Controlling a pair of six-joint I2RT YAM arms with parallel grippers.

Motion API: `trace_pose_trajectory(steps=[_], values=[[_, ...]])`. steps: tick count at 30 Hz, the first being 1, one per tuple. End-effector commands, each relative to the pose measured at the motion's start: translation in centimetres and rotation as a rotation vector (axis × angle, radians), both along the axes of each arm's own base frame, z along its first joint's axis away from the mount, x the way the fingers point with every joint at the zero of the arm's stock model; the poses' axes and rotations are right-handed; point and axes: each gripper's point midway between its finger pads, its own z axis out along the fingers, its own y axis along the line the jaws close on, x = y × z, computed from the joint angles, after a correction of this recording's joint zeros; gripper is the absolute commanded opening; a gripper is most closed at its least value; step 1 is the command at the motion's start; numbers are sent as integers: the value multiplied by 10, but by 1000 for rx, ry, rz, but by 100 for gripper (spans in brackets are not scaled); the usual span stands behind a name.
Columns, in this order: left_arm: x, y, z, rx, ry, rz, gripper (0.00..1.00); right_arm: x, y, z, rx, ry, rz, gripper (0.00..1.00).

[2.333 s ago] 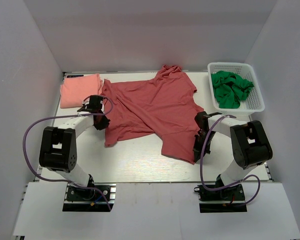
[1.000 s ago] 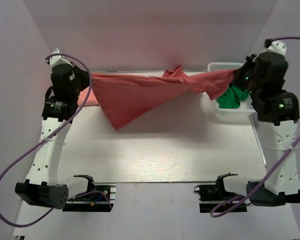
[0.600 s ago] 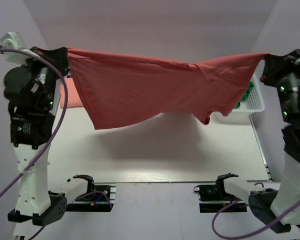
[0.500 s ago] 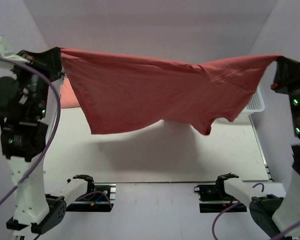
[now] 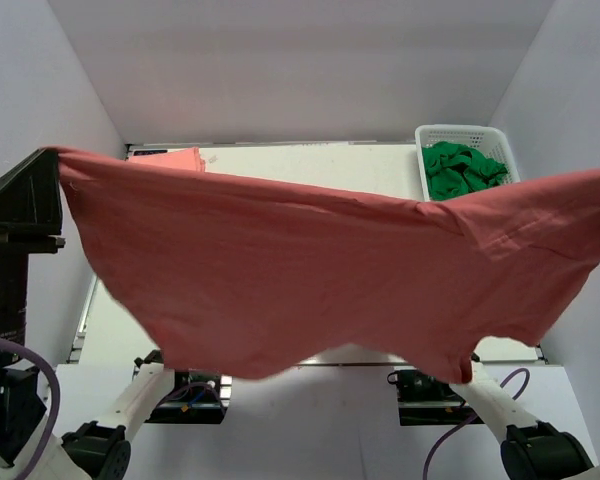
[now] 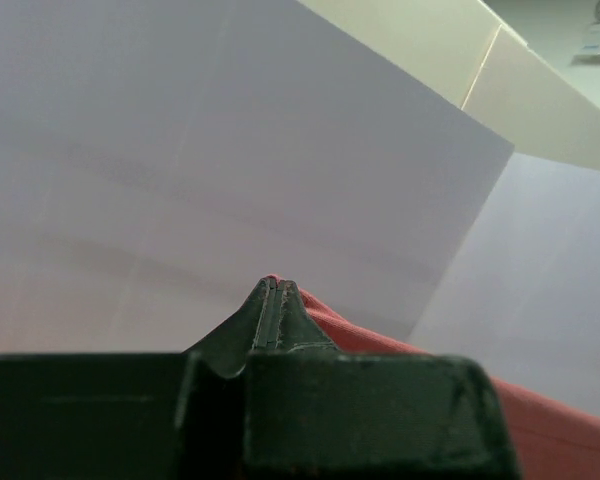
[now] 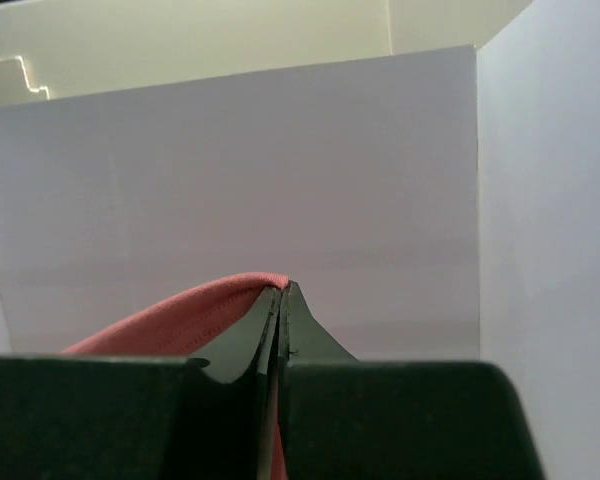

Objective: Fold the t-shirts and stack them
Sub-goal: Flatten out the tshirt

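while the brick-red t-shirt (image 5: 320, 270) hangs stretched wide above the table (image 5: 310, 165), unfolded and sagging mid-span, i judge the task about half done; the salmon-pink shirt (image 5: 165, 157) lies at the far left corner, seemingly folded; my left gripper (image 6: 277, 292) and right gripper (image 7: 281, 292) each pinch a red edge tight; folding and stacking remain

1. The brick-red t-shirt (image 5: 320, 280) is a plain, dusty red all over.
2. At eleven o'clock, the salmon-pink t-shirt (image 5: 170, 158) is paler and plain too.
3. At one o'clock, a white lattice basket (image 5: 465, 130) holds bright green cloth (image 5: 462, 172).
4. The table (image 5: 310, 165) is off-white.
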Motion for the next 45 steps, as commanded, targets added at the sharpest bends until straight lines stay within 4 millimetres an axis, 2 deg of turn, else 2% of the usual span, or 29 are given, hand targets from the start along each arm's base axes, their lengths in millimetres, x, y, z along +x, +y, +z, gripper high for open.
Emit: trace_pose_trajectory(steps=[1,5,8,10,11,13,14,16,19,20,22,23,26,27,28,30,32,33,34,35,36,38,39,40,41,42,43,44,45], values=[[37,-5,-26,32,123,10,0,16,3,7,-21,-16,-15,0],[76,-8,-58,30,231,16,0,62,9,-7,-30,56,-23,0],[128,-10,-91,23,343,43,0,116,19,-24,-47,148,-22,0],[162,-13,-122,33,423,53,0,164,30,-48,-64,233,-12,0],[179,-16,-146,35,481,51,0,175,33,-49,-68,222,-5,0],[200,-15,-161,20,499,73,0,229,48,-99,-93,350,24,0],[210,-16,-172,23,514,73,0,236,51,-99,-91,338,35,0],[240,-17,-210,9,583,87,0,277,68,-144,-109,450,86,0],[272,-22,-264,17,685,88,0,313,82,-177,-117,492,130,0],[286,-24,-301,30,758,91,0,326,84,-206,-121,550,135,0],[302,-25,-329,46,790,95,0,351,96,-237,-138,611,173,0],[318,-28,-353,51,819,96,0,374,101,-271,-148,688,181,0],[346,-31,-379,56,845,97,0,399,107,-300,-156,753,190,0],[355,-33,-386,59,858,97,0,422,112,-328,-162,821,198,0],[371,-32,-416,79,919,113,0,430,114,-336,-168,842,202,0],[394,-33,-425,81,934,125,0,459,120,-363,-175,910,207,0],[422,-35,-457,114,992,140,0,472,120,-376,-176,941,201,0],[433,-36,-465,115,998,140,0,493,124,-393,-179,972,200,0],[446,-38,-462,122,986,141,0,498,126,-403,-178,996,199,0],[459,-39,-494,132,1033,142,0,507,122,-397,-170,985,184,0],[469,-33,-501,127,1036,163,0,526,126,-425,-167,1032,181,0],[493,-34,-499,121,1013,178,0,546,126,-441,-154,1050,156,0],[502,-31,-530,131,1063,200,0,559,128,-466,-155,1082,156,0],[519,-32,-516,121,1022,211,0,576,124,-438,-138,1007,118,0],[527,-33,-521,123,1030,211,0,589,123,-462,-128,1030,97,0],[541,-32,-507,115,1001,223,0,607,125,-462,-123,1000,83,0],[550,-31,-534,124,1040,237,6,619,121,-456,-99,958,59,0],[557,-32,-537,124,1043,237,21,631,124,-480,-95,975,58,0],[564,-31,-539,125,1049,250,41,642,125,-507,-97,996,61,22]])
